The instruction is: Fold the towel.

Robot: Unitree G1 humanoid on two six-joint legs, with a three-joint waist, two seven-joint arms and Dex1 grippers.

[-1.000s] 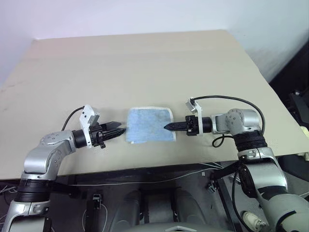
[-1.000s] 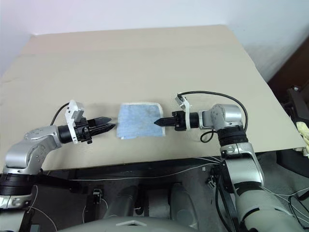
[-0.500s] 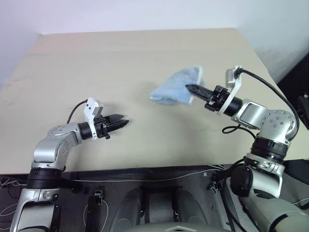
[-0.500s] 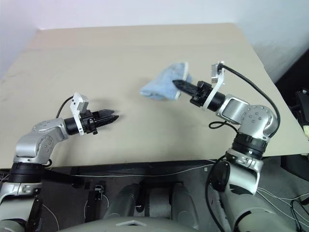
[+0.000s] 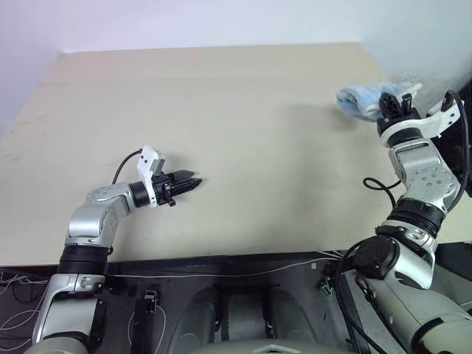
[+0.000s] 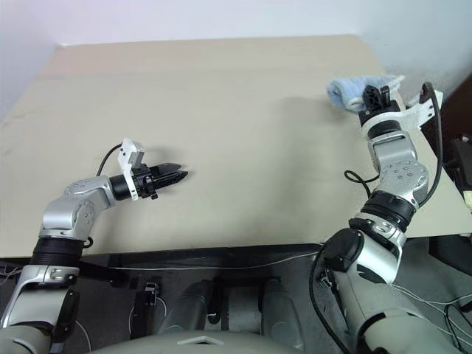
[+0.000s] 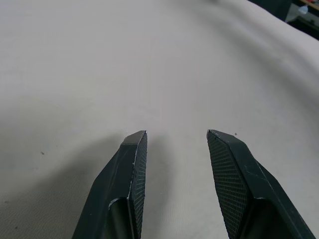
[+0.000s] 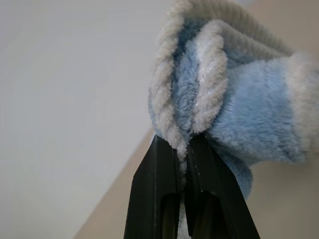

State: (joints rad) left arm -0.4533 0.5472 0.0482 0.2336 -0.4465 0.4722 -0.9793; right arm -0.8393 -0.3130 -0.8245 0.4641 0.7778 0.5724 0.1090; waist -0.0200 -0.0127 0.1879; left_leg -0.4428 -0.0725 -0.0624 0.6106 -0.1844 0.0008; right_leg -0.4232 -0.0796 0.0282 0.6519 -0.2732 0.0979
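The light blue towel [image 5: 361,99] hangs bunched in the air over the table's far right edge, its whitish stitched hem [image 8: 175,107] pinched between the fingers of my right gripper [image 8: 185,144], which is shut on it. In the head views that right gripper [image 5: 389,103] is raised high at the right, its fingers in front of the cloth. My left gripper [image 5: 193,181] hovers low over the near left part of the table with its fingers [image 7: 135,154] open and nothing between them.
The wide beige table [image 5: 221,110] stretches from the near edge to the white wall. Its right edge [image 5: 398,96] runs just beside my raised right arm. Dark floor and cables lie below the near edge.
My right gripper lifted the towel off the table's near middle and swung it up and far to the right. The left gripper edged slightly forward, still open.
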